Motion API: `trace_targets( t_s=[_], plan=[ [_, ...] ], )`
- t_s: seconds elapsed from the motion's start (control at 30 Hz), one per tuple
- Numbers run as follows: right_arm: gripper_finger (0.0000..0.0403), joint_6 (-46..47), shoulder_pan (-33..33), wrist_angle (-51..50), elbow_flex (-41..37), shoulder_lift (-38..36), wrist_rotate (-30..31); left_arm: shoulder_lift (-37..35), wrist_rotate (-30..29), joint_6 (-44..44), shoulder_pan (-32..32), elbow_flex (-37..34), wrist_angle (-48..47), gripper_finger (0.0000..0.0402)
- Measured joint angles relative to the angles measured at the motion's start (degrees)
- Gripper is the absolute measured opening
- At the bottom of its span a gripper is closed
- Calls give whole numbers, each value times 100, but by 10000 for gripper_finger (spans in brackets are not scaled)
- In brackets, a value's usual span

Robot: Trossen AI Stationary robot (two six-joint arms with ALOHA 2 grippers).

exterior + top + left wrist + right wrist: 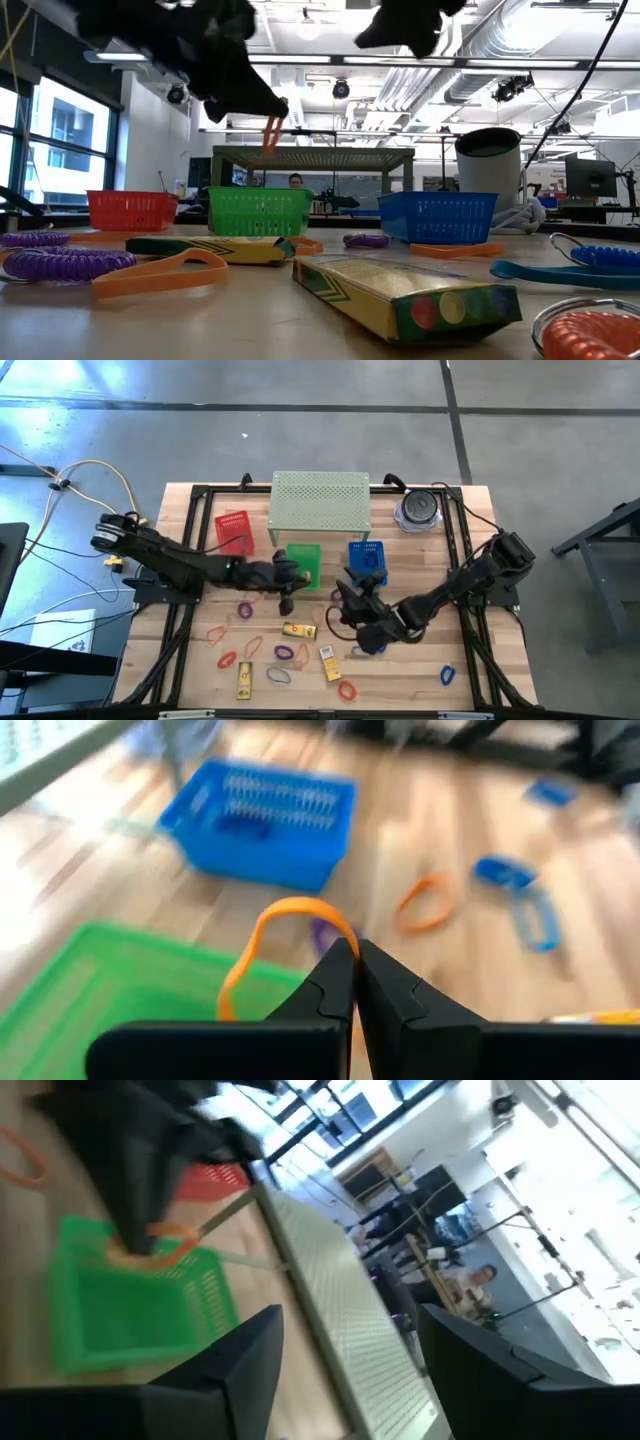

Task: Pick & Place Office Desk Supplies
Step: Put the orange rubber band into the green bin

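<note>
Orange loop (285, 935), one of the office desk supplies, is pinched in the closed jaws of the left gripper (355, 982), which hangs above the near rim of the green basket (303, 563); the low view shows the loop dangling clear of the table. Jaws of the right gripper (345, 1355) stand partly open and hold nothing; this gripper sits raised above the table just in front of the blue basket (367, 560), right of the table's centre. Remaining supplies lie scattered over the front half of the table (480, 660): a purple loop (245, 609) and orange loops (216, 633) toward the left edge, a red loop (227, 659), a purple loop (284, 653) near the centre, a blue loop (279, 676) and a red loop (347, 690) near the front edge, and a blue loop (447, 675) toward the front right corner. Three yellow-orange packets (299, 630) lie among them, one near the centre and two closer to the front edge. Red basket (233, 530) stands left of the green one, and the pale green perforated shelf (320, 500) stands at the back edge behind all three baskets. A dark round container (418, 508) stands near the back right corner.
</note>
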Motion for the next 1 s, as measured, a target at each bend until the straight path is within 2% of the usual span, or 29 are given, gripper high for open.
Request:
trace_targets(
  t_s=[0.07,0.13,0.27,0.4,0.6,0.8,1.0],
  plan=[
    [215,698,100,-528,-1,-80,-78,4,28,-20,204,341,-745,1],
    [211,1315,181,-1041,1,-157,-101,52,226,-34,491,518,-1052,1],
    [204,2344,265,-1908,-1,-330,-168,200,1263,-308,1175,541,-1191,1],
    [201,2695,257,-2314,-1,-380,-167,506,1497,-616,1554,537,-1331,1],
    [201,2560,205,-2530,-1,-386,-44,713,1520,-565,1537,535,-1308,4],
    [201,2564,84,-2573,-1,-386,-55,695,1188,-354,1175,550,-1270,65],
    [201,2673,93,-2571,-1,-386,-476,693,879,-354,1036,571,-1265,144]
  ],
)
